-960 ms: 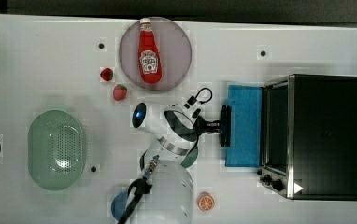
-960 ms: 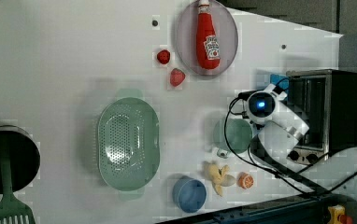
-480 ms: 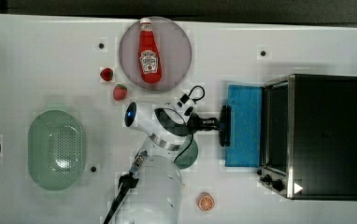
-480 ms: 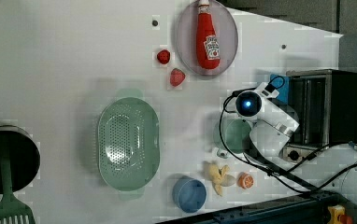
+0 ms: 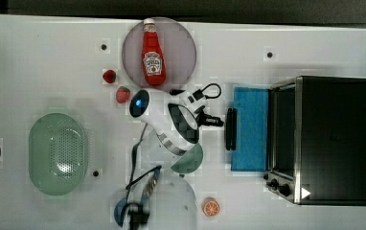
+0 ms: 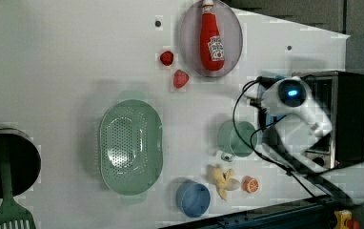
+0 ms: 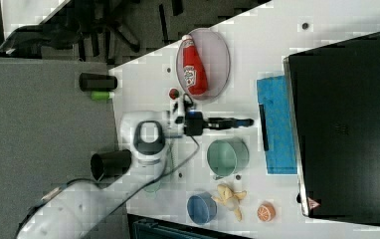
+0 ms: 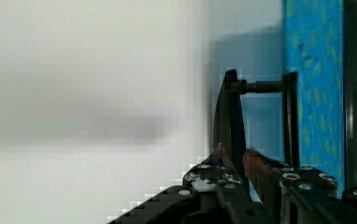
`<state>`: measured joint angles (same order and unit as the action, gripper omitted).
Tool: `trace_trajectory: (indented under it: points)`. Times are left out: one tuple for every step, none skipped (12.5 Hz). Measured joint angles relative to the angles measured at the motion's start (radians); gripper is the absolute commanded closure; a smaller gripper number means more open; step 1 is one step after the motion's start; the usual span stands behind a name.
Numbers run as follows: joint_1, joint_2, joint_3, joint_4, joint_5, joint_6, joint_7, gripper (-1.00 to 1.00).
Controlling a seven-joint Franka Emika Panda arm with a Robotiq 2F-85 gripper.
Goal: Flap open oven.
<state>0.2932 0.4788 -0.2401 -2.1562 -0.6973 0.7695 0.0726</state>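
So the pincer [image 5: 218, 122] sits low over the white table [image 5: 51, 52], fingers pointing mostly down and tilted toward the big boxy black toaster oven with the silver front frame [image 5: 334, 139]. The white arm [image 5: 164, 124] comes up from the top view's bottom edge, folds at the elbow, and the wrist turns so the hand points mostly down, tilted toward the oven.

The oven's blue-tinted glass door [image 5: 250, 129] is already flapped all the way down and lies flat between the pincer and the oven body. Its black bar handle [image 5: 230, 128] runs crosswise right at the fingertips. In the right view the pincer [image 7: 245, 122] looks like it stops a hair short of the handle [image 7: 262, 127]. In the wrist view the bar [image 8: 228, 112] runs down into the pincer [image 8: 236, 151], whose 2 fingers [image 8: 260, 170] stand with only a narrow slot between them. I honestly cannot tell whether they're pinching the handle or just parked at it.

Around it:
- The pale green round cup [image 5: 190, 160] sits just beside the hand, partly under the wrist.
- The red ketchup bottle [image 5: 153, 52] lies on a round grey plate [image 5: 181, 38] off to the other side, behind the fingertips.
- 2 red strawberries [image 5: 116, 86] sit further back, near the wrist's blue light [image 5: 138, 103].
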Motion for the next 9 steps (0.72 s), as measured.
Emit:
trace_trajectory:
  points:
    - [-0.006,-0.060,0.009,0.002,0.061,-0.003,0.000,0.65]
    - [-0.006,-0.122,0.013,0.010,0.150,-0.010,0.000,0.65]
    - [-0.001,-0.188,0.011,0.010,0.249,-0.021,0.001,0.65]
    - [0.001,-0.257,0.009,0.012,0.313,-0.038,0.000,0.65]
    - [0.001,-0.322,0.007,0.014,0.376,-0.065,0.000,0.65]
    - [0.000,-0.379,0.000,0.021,0.453,-0.080,0.000,0.65]
    - [0.001,-0.424,-0.013,0.029,0.518,-0.091,0.000,0.65]
    - [0.001,-0.464,-0.023,0.035,0.551,-0.111,0.000,0.65]
    - [-0.003,-0.494,-0.027,0.041,0.576,-0.125,0.001,0.65]
